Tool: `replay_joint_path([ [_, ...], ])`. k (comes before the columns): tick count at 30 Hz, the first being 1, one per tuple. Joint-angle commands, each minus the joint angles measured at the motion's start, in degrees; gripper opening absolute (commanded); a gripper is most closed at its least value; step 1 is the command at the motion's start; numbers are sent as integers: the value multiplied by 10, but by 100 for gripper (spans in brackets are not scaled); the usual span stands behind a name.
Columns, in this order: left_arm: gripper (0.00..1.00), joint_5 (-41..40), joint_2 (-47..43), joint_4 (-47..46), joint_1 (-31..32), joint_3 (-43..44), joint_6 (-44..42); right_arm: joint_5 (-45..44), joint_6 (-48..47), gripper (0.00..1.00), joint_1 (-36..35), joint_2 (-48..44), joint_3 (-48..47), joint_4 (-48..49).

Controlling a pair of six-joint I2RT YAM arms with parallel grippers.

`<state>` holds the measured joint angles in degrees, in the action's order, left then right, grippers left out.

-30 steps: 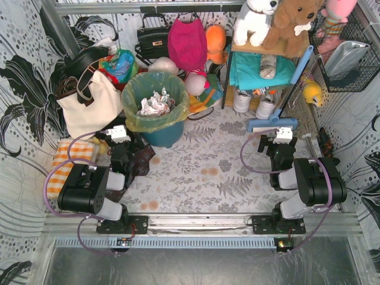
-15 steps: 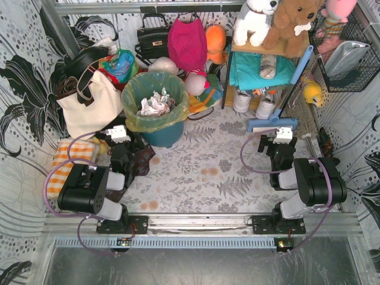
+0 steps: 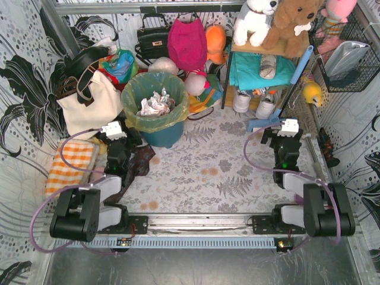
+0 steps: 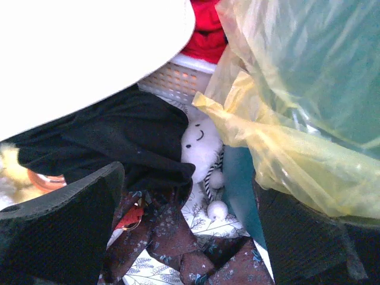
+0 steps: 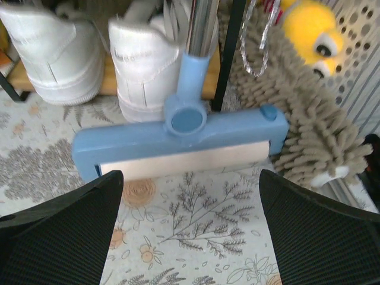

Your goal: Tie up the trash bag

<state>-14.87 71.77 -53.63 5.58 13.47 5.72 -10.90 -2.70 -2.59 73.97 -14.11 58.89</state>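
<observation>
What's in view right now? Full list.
trash bag: 1, yellow-green, lining bin
paper: 1 wad, white, in bag
bin: 1, teal, back left
tote: 1, cream, left of bin
handbag: 1, black, back wall
pink bag: 1, pink, back wall
plush dog: 1, white, shelf top
plush bear: 1, brown, shelf top
sneakers: 2, white, shelf bottom
roller: 1, blue, before sneakers
yellow toy: 1, yellow, right of roller
cloth: 1, orange check, left edge
left claw: 1, black, open, empty, by bin
right claw: 1, black, open, empty, facing roller
</observation>
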Motion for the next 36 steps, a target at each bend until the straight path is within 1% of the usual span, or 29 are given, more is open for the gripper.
replay_joint_path([
  [1, 98, -72, -76, 125, 12, 20, 34, 6, -7, 97, 2, -92, -30, -118],
  [5, 98, -93, -159, 222, 52, 18, 27, 40, 4, 97, 2, -159, -48, -190],
  [8, 98, -78, -213, 299, 84, 32, 18, 64, 9, 97, 2, -195, -67, -238],
  [10, 98, -69, -236, 364, 102, 49, 32, 84, 9, 97, 2, -212, -84, -272],
  [14, 98, -8, -267, 487, 110, 75, 88, 144, 7, 97, 2, -246, -118, -328],
  [17, 98, 72, -325, 508, 123, 73, 108, 178, 21, 97, 2, -264, -140, -360],
  [20, 98, 44, -365, 593, 126, 102, 149, 195, 47, 97, 2, -273, -171, -393],
  [23, 98, 57, -395, 671, 126, 135, 155, 225, 74, 97, 2, -272, -201, -433],
  [27, 98, 65, -441, 728, 126, 186, 175, 256, 114, 97, 2, -267, -242, -474],
  [30, 98, 7, -454, 783, 126, 243, 212, 278, 142, 97, 2, -262, -272, -498],
  [33, 98, -52, -447, 836, 126, 306, 249, 288, 176, 97, 1, -246, -315, -535],
  [36, 98, -83, -426, 875, 126, 372, 281, 307, 218, 97, 1, -215, -367, -577],
])
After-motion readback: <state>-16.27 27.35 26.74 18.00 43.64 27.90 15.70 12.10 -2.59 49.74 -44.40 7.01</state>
